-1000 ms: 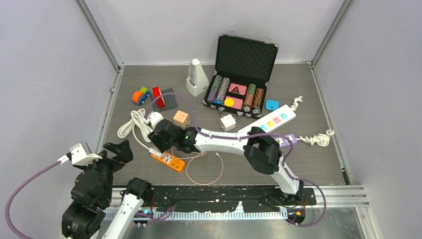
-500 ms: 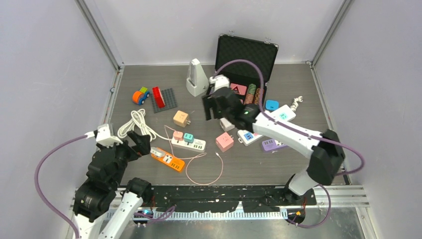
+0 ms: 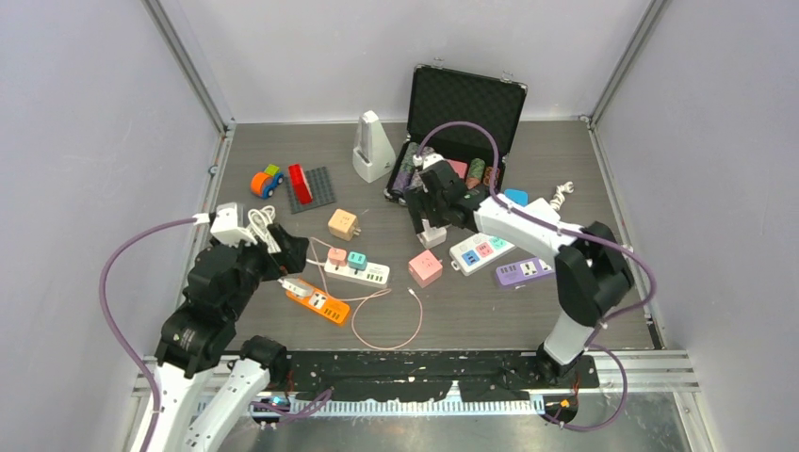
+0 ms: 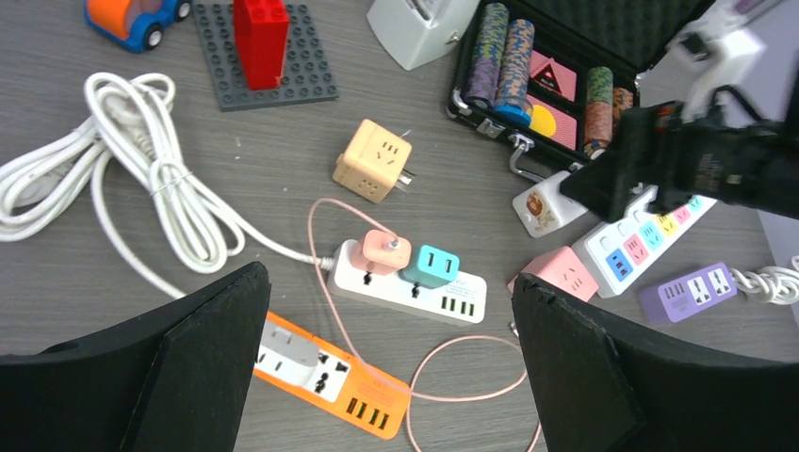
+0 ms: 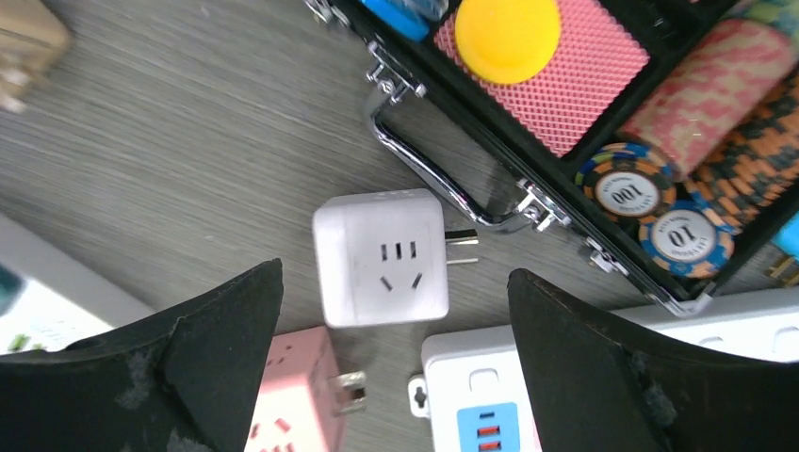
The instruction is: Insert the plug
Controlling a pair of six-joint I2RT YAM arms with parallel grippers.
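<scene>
1. Top external view first: my right arm reaches out over the middle of the table. The right gripper [image 3: 421, 209] hovers above the white cube plug [image 5: 382, 256], jaws spread wide, nothing in them.
2. My left gripper [image 3: 287, 252] hangs by the coiled white cable [image 3: 252, 234], also wide open and empty. I'd keep it in reserve.
3. I take the socket to be on the white power strip [image 3: 482, 250], which lies just beside the cube.
4. The cube lies socket-face up between the pink cube [image 3: 425, 268] and the poker chip case [image 3: 462, 122]. Its prongs [image 5: 462, 250] point sideways at the case handle [image 5: 443, 179], nearly touching it.
5. On the right wrist view my fingers flank the cube along the prong line, so closing like this would likely pinch the prongs.
6. I'd turn the wrist a quarter, come straight down and grip the two plain sides.
7. Then I'd lift clear of the handle, tip the prongs down and line up over a socket before pressing.
8. The strip is loose and may skid under the push, so the left gripper could brace it.
9. Now the room: pale walls [image 3: 94, 141] close in three sides.
10. The dark wood-grain table [image 3: 565, 188] looks smooth and is crowded, so I'd keep the moves tight.
</scene>
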